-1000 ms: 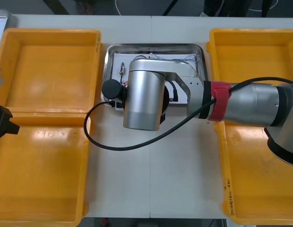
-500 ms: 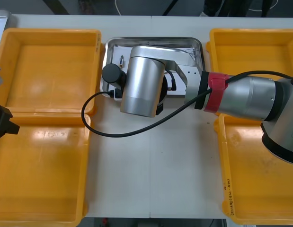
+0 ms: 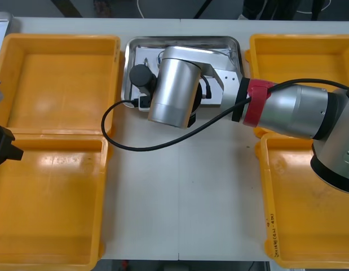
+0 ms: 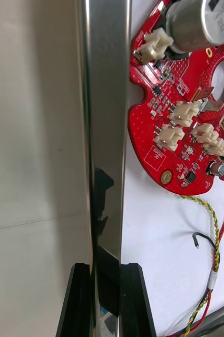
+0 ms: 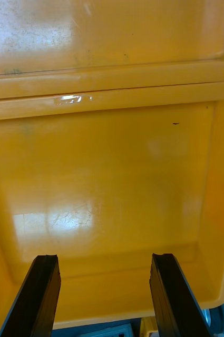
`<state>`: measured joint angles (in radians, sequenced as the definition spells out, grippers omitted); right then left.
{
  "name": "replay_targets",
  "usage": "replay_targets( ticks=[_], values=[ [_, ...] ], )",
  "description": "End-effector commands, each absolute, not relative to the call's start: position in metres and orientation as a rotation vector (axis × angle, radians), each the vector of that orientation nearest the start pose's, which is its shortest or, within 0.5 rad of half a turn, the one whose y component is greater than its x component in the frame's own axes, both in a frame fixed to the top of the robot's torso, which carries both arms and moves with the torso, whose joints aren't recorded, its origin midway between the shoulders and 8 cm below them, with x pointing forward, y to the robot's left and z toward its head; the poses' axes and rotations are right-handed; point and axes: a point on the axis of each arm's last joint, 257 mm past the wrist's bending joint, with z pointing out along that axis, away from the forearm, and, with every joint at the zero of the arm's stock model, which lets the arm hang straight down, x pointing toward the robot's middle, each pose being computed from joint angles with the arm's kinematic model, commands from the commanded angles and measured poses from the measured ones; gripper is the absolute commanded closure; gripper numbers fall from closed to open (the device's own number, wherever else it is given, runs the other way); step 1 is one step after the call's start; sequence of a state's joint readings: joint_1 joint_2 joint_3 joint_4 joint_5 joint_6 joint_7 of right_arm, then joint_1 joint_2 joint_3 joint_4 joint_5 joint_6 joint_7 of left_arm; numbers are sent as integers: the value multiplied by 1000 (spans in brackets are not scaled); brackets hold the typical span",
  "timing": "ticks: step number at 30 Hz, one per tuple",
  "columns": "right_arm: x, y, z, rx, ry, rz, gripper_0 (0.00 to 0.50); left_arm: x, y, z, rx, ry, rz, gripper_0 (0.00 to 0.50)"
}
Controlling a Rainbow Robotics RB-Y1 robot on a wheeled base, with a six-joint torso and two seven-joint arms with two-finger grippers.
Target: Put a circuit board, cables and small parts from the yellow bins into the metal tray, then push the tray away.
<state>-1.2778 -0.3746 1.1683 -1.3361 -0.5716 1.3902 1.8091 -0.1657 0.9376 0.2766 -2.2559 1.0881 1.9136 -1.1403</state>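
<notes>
Right gripper [image 4: 106, 267]: clamped on the tray [image 4: 104, 105] rim, at the table's far middle | red board [image 4: 180, 121] and red-yellow cable [image 4: 216, 237] are seen inside, beside rim | left gripper [image 5: 104, 259]: held apart above left bin [image 5: 112, 174]

The front camera looks steeply down on the table [image 3: 180, 197] from above. The right wrist camera sits very close along the rim of the metal tray [image 4: 104, 105]. The left wrist camera looks closely into a yellow bin [image 5: 112, 174]. The front view takes in both.

Right hand [image 4: 106, 271] astride the metal tray [image 4: 107, 105] rim
</notes>
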Motion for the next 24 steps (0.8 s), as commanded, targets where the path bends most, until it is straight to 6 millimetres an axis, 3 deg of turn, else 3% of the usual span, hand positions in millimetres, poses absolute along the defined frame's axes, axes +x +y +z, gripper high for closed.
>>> replay_targets(
  ticks=[1,24],
  values=[
    [576,10,-152,-1755,1749,-789,500,344,364,-135,158,2723,53,0],
    [607,10,-144,-1739,1720,-802,500,344,364,-135,158,2723,53,0]
  ],
)
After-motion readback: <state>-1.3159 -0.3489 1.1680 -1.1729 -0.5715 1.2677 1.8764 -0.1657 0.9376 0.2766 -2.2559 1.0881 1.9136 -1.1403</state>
